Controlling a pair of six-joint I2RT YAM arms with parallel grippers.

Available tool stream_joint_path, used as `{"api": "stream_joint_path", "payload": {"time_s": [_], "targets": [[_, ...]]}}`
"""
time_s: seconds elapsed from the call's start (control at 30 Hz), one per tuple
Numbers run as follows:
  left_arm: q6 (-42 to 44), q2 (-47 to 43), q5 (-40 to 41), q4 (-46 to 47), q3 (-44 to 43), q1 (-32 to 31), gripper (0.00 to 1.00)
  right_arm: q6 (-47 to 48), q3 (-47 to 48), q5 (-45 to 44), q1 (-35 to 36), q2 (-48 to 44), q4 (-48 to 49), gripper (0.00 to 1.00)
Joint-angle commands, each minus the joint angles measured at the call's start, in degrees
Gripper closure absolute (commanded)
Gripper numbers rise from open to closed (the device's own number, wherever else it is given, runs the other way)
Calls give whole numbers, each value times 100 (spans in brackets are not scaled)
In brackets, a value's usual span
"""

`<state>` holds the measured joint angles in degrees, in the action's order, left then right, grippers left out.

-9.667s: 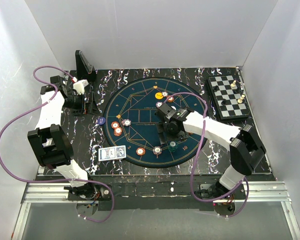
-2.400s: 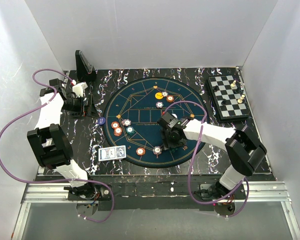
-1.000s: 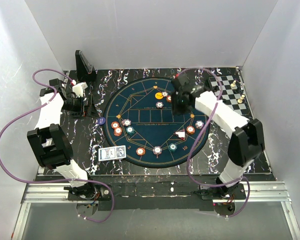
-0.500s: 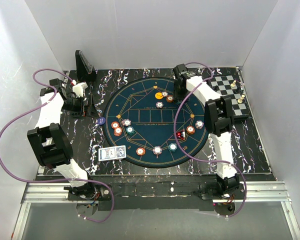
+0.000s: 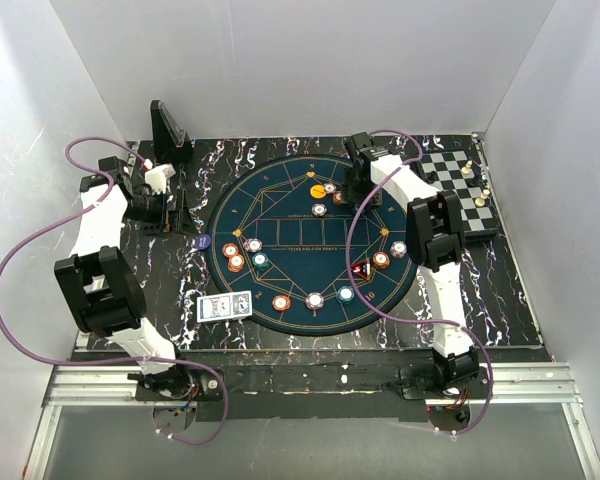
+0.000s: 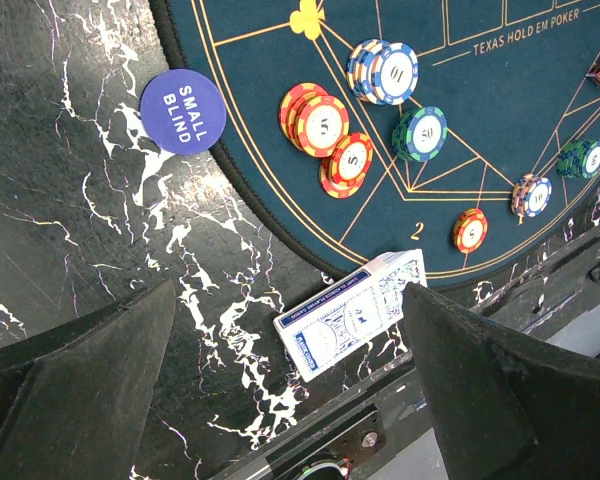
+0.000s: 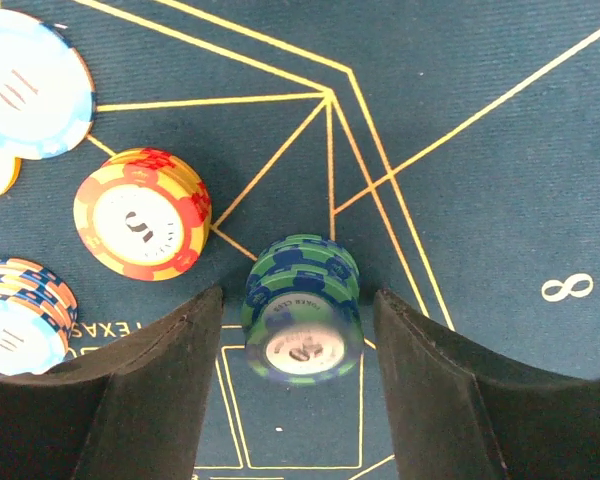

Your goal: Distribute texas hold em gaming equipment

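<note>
Two words, SMALL BLIND, are read on the round blue disc (image 6: 183, 110) in the left wrist view, just beside the dark-blue round mat (image 6: 500, 120) lettered TEXAS HOLD EM POKER; overhead this writing is too small. The left gripper (image 6: 288, 288) is spread wide, holding nothing; a blue-backed card deck (image 6: 352, 310) lies at the mat's edge. Only in the right wrist view is a green-and-blue striped chip stack (image 7: 302, 310) seen on the mat between the parted fingers of the right gripper (image 7: 298, 292), slightly clear of both, near an orange chip (image 7: 142, 212) marked 5.
</note>
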<state>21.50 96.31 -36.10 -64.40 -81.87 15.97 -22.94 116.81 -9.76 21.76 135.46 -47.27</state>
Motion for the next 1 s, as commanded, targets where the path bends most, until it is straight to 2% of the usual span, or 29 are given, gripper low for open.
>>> {"api": "stream_joint_path", "payload": {"time_s": [0.0,0.07,0.23,0.4,0.6,0.73,0.97], "targets": [[83,-95,-29,33,-84,29,2,193,8,53,-31,-405,-10,27],[100,-148,-64,15,-75,29,2,211,-97,79,-23,-625,-11,23],[100,-297,-99,-46,-66,29,2,114,-737,141,56,-1564,24,21],[109,-446,-117,-108,-40,29,2,0,-2371,89,574,-3102,384,21],[135,-517,-126,-143,13,29,2,-421,-4191,-114,1795,-4386,446,19],[118,-526,-161,-143,48,29,2,-895,-5000,-246,2525,-4677,516,17],[127,-570,-170,-187,-14,29,2,-1204,-5362,-325,2851,-4503,684,17]]}}
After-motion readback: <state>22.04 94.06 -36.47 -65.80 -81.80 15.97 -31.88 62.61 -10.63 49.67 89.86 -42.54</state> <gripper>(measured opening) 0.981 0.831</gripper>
